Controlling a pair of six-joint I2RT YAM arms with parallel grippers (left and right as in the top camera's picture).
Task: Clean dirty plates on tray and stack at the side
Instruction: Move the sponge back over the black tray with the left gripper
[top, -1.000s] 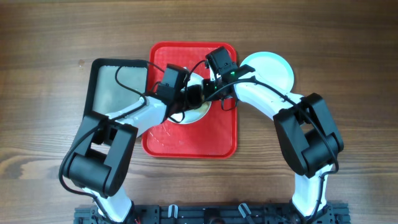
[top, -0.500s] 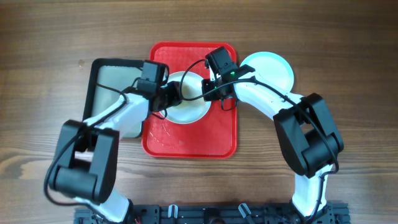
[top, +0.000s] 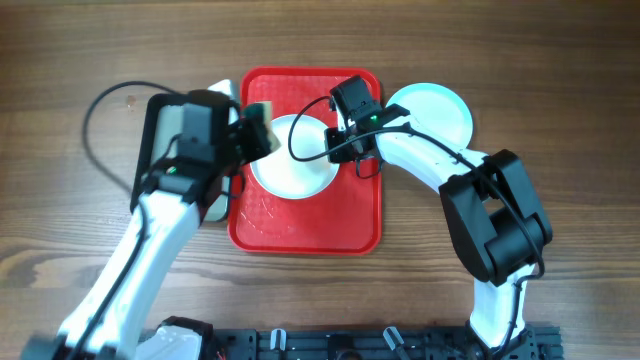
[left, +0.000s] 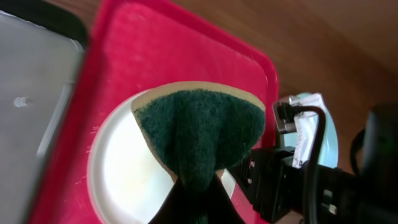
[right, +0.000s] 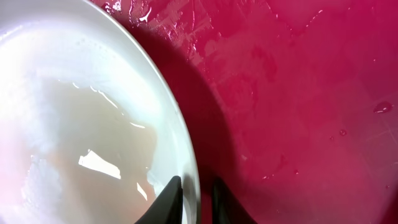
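Pinching green scourer (left: 199, 124), L claw (left: 196, 186): closed tight on pad's lower fold; pad over white plate (top: 290, 170), contact not discernible. R claw (right: 198, 202): tips narrowly apart, astride plate rim, one tip over plate's inner face, other over tray floor; firm clamp or loose, cannot tell. Plate lies betw. both claws on red tray (top: 305, 225). Bare wet tray floor outboard of R claw. Grey tray (top: 165, 130) just beside L claw. Lt-blue plate (top: 440, 110) off tray, beside R arm.
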